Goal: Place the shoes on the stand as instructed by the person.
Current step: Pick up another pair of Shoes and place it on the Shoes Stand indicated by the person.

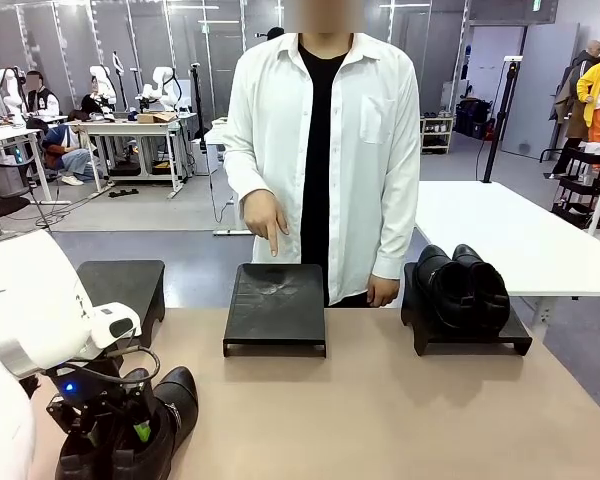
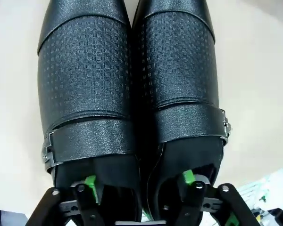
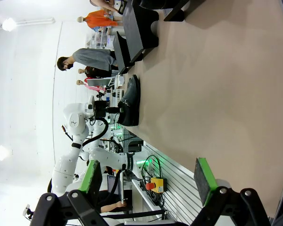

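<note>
A pair of black shoes stands side by side at the near left of the table. My left gripper is down on them. In the left wrist view one green-padded finger sits inside each shoe's opening, and my left gripper is closing on the two inner walls. A second pair of shoes rests on the right stand. The person's hand points a finger down at the bare middle stand. My right gripper hangs open over bare tabletop with nothing in it.
A third black stand sits bare at the far left. The tan table has free room through its middle and right. The person stands right behind the middle stand. In the right wrist view the left arm and the shoes appear sideways.
</note>
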`<action>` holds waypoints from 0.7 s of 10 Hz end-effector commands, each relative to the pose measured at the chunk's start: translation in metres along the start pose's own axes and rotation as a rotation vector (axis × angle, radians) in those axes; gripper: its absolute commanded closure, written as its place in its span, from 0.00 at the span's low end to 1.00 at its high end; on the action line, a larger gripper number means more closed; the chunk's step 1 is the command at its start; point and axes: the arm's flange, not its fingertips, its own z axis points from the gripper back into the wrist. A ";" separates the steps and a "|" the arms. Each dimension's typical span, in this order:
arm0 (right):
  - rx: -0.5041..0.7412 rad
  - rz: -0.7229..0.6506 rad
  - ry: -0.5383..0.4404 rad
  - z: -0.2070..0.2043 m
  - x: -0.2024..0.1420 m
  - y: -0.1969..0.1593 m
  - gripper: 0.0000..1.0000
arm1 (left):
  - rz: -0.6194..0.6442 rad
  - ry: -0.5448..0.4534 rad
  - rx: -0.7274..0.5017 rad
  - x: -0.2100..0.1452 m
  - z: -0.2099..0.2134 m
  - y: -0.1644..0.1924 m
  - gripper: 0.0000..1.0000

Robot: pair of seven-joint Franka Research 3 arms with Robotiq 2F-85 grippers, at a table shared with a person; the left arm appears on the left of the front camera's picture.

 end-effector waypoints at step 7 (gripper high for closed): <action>-0.011 0.007 0.005 -0.001 -0.003 0.002 0.00 | 0.042 0.004 -0.018 -0.043 -0.009 0.017 1.00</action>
